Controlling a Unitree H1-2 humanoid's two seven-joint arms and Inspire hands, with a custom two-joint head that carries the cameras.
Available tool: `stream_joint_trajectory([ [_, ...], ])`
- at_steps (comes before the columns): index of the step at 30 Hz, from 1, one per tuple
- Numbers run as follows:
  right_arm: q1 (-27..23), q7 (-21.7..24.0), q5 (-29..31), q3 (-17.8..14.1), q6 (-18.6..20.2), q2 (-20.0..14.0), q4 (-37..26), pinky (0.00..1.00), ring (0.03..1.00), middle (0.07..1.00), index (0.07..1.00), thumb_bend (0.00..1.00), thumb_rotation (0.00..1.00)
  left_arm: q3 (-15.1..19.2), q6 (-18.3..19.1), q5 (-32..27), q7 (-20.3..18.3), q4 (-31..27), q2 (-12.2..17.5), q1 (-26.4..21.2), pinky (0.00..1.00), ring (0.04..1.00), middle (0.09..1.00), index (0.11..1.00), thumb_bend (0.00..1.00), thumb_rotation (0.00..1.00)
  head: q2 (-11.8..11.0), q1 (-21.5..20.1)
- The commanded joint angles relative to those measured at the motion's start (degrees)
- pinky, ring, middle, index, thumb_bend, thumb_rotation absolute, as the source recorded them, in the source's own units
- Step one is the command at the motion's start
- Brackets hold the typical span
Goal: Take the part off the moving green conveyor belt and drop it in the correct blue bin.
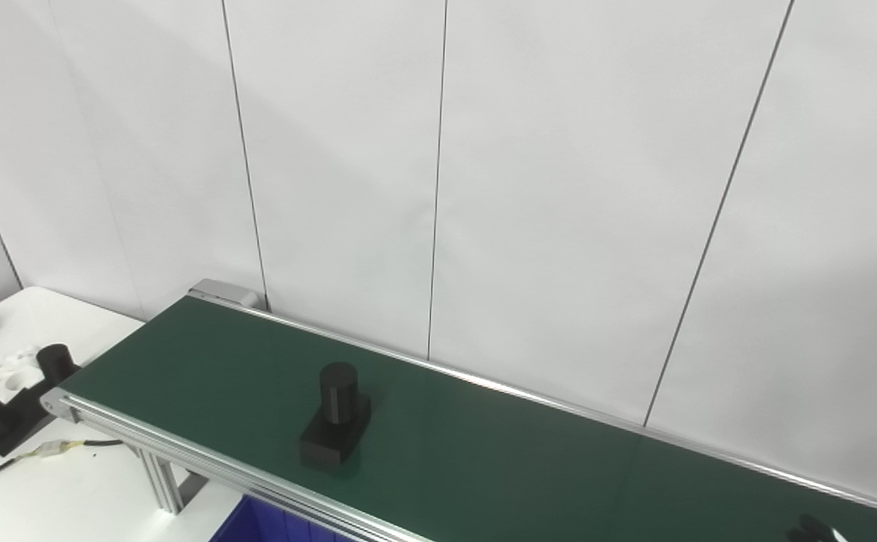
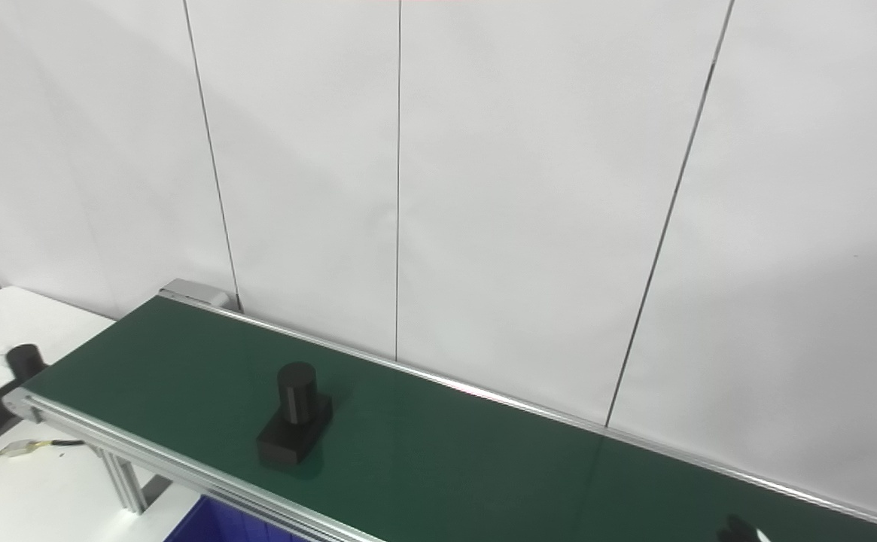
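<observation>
One black part (image 1: 335, 418) rides the green conveyor belt (image 1: 483, 452) unheld, and with either robot hand's state untellable, a late reach risks missing it.

Looked like a lab or factory test cell: green conveyor belt (image 1: 483, 444) on an aluminium frame (image 1: 159, 482), plain white panel walls (image 1: 558, 188), white table (image 1: 69, 489) beside it.

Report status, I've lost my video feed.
Left robot hand out of view; dark tip at belt's lower right, state unclear. Black part upright on green belt, untouched. Nothing blocking it.
</observation>
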Motion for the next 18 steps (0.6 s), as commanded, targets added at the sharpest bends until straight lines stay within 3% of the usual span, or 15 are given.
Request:
stream_joint_trajectory([
  [1, -2.7, 0.3, -1.2, 0.2, 0.8, -0.5, -0.7, 0.72, 0.848, 0.886, 0.919, 0.59, 0.75, -0.1, -2.2, -0.5, -0.6, -1.5, 0.4, -1.0, 0.71, 0.814, 0.846, 0.836, 0.98, 0.33, 0.1, -0.2],
  [18, -11.0, 1.1, -10.8, 7.0, 1.6, 2.2, 4.5, 0.74, 0.864, 0.885, 0.906, 0.60, 0.59, 1.1, -2.3, -3.1, -3.0, -1.6, 2.7, -1.0, 0.71, 0.821, 0.857, 0.832, 0.98, 0.29, 0.5, -6.0],
])
